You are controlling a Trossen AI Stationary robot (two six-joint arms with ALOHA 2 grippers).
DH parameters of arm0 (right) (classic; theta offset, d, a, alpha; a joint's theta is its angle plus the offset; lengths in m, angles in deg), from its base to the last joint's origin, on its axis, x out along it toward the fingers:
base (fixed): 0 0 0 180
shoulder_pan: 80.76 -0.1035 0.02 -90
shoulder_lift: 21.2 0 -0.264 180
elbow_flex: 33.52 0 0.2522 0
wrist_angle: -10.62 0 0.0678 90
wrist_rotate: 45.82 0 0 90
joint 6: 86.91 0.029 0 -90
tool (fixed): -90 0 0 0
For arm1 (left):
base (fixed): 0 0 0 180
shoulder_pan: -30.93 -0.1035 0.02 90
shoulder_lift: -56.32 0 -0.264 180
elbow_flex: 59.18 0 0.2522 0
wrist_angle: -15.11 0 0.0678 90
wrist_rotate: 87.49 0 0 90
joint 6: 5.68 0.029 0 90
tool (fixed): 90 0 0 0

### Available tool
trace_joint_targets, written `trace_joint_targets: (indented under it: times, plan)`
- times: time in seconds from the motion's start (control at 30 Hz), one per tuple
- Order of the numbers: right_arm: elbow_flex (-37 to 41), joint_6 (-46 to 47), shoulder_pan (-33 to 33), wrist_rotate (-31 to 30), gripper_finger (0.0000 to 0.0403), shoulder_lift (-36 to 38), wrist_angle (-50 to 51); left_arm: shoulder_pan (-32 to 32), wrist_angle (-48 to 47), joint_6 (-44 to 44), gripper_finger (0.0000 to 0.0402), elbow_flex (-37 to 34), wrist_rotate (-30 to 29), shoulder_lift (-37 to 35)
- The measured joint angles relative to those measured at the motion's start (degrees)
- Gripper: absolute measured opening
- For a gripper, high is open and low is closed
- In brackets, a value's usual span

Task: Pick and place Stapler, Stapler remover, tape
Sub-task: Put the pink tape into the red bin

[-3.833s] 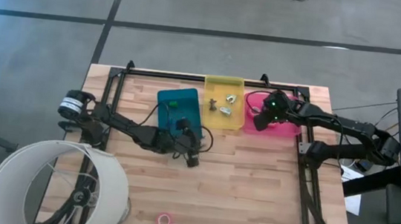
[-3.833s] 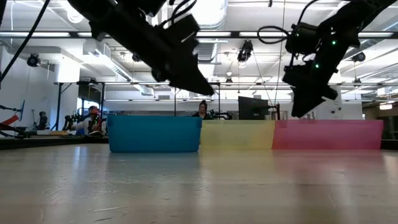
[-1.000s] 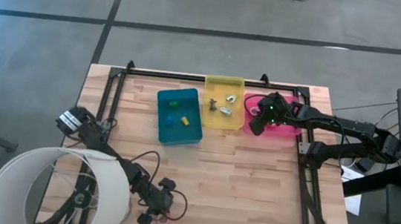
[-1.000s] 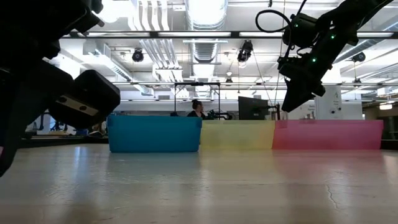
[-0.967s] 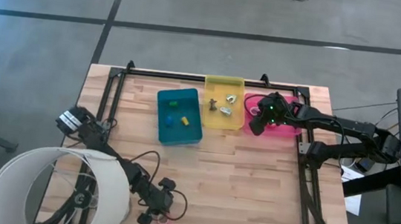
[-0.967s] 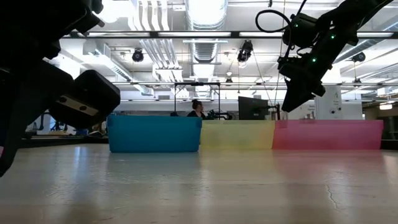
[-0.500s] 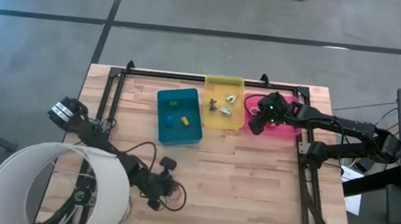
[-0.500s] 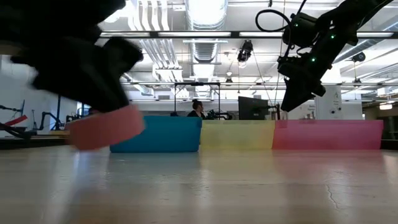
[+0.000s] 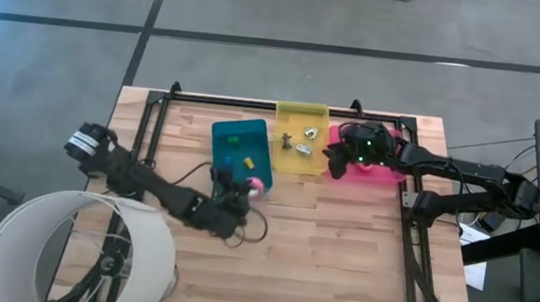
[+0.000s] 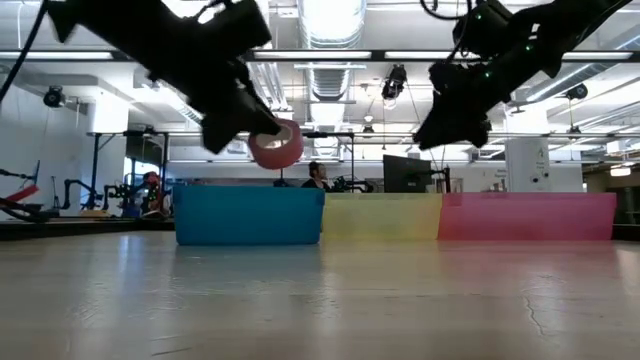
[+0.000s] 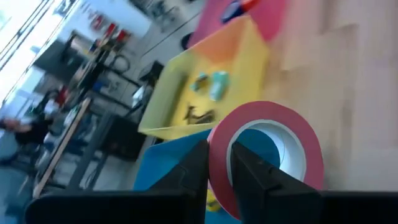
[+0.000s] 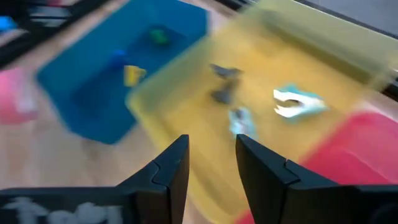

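My left gripper [image 9: 249, 187] is shut on a pink tape roll [image 9: 257, 184], held in the air over the near right corner of the blue bin [image 9: 220, 166]. In the low view the tape roll [image 10: 275, 143] hangs above the bin's rim. Tiny coloured blocks [image 9: 235, 141] lie in the blue bin; I cannot tell whether they are staplers. Stapler removers [image 9: 305, 147] lie in the yellow bin [image 9: 304, 109]. My right gripper [image 9: 332, 166] stands open above the seam between the yellow bin and the pink bin [image 9: 384, 173], with nothing between its fingers [image 12: 171, 168]. My left gripper pinches the roll's wall [image 11: 219, 149] between its two fingers, one finger [image 11: 252, 177] in the open centre and one [image 11: 196, 171] outside. The fingers come nearly level from the table's near left. The roll stands on edge, lifted clear of table and bin.
A large white round shade [image 9: 78, 252] covers the table's near left corner. Black metal rails [image 9: 255, 104] run along the far edge and both sides. The three bins stand in a row at the far middle; bare wood [image 9: 339, 259] lies nearer.
My left gripper has lifted the pink tape roll off the table at the near edge and carried it up and toward the far edge, to the blue bin. It has tipped from pointing down to nearly level. My right gripper has tipped a little toward the yellow bin.
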Motion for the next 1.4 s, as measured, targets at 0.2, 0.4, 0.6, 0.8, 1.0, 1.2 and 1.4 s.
trace_joint_targets:
  times: [0.2, 0.4, 0.6, 0.8, 1.0, 1.2, 1.4]
  plan:
    - [0.1, -2.7, -3.4, 4.1, 0.0139, 0.0, -5.7, -6.6, 7.7, -0.1, 0.0057, 0.0, 1.2, 0.0]
    - [0.1, -2.7, -5.5, 4.9, 0.0149, -0.8, -11.4, -11.4, 18.1, 1.9, 0.0058, 0.1, 4.0, 0.0]
    - [-0.3, -1.3, -6.3, 4.9, 0.0157, -4.4, -20.5, -15.0, 26.7, 2.6, 0.0056, 0.1, 10.1, 0.0]
    - [-3.0, 4.3, -6.3, 4.9, 0.0155, -10.4, -23.2, -17.7, 31.4, 6.2, 0.0055, 0.1, 10.6, 0.6]
    - [-8.0, 3.9, -6.9, 7.1, 0.0148, -17.6, -23.3, -19.5, 32.4, 6.8, 0.0055, 0.1, 10.6, 0.9]
    - [-12.8, 3.6, -7.9, 7.5, 0.0142, -23.5, -22.9, -20.1, 31.1, 8.2, 0.0055, 0.1, 8.4, 0.9]
    - [-14.5, 2.6, -7.9, 7.3, 0.0143, -25.6, -22.8, -20.0, 28.0, 8.3, 0.0055, 0.1, 5.7, 0.9]
